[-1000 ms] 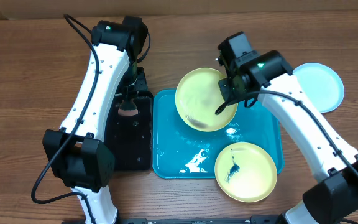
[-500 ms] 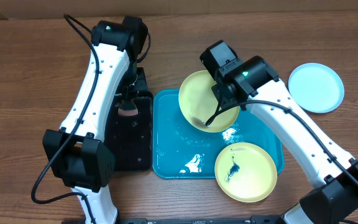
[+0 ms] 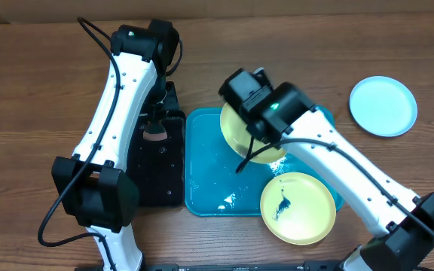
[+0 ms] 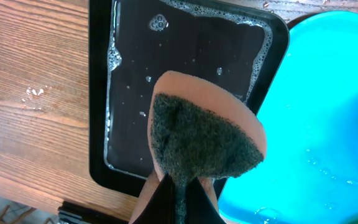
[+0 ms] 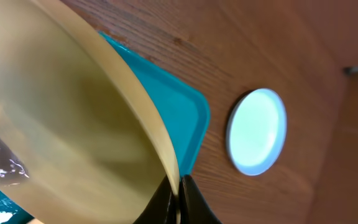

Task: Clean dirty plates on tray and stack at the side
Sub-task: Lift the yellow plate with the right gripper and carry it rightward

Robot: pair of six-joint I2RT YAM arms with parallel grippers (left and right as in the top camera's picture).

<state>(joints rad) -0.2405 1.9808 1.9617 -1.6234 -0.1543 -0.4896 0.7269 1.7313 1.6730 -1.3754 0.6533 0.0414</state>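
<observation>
My right gripper (image 5: 178,186) is shut on the rim of a pale yellow-green plate (image 5: 67,124) and holds it tilted over the back of the turquoise tray (image 3: 202,162); the plate also shows in the overhead view (image 3: 241,132), partly hidden by the arm. A second yellow-green plate (image 3: 297,208) with a dark smear lies on the tray's front right corner. The light blue plate (image 3: 383,106) lies on the table at the far right. My left gripper (image 4: 178,190) is shut on a sponge (image 4: 204,134) with a dark scouring face, held above the black tray (image 4: 185,43).
The black tray (image 3: 159,162) with soapy water stands left of the turquoise tray. White glints of light show on the turquoise tray's front. The light blue plate also shows in the right wrist view (image 5: 257,130).
My right arm has raised the yellow-green plate a little, keeping it over the tray's back middle and tilting it more. The left arm has not moved.
</observation>
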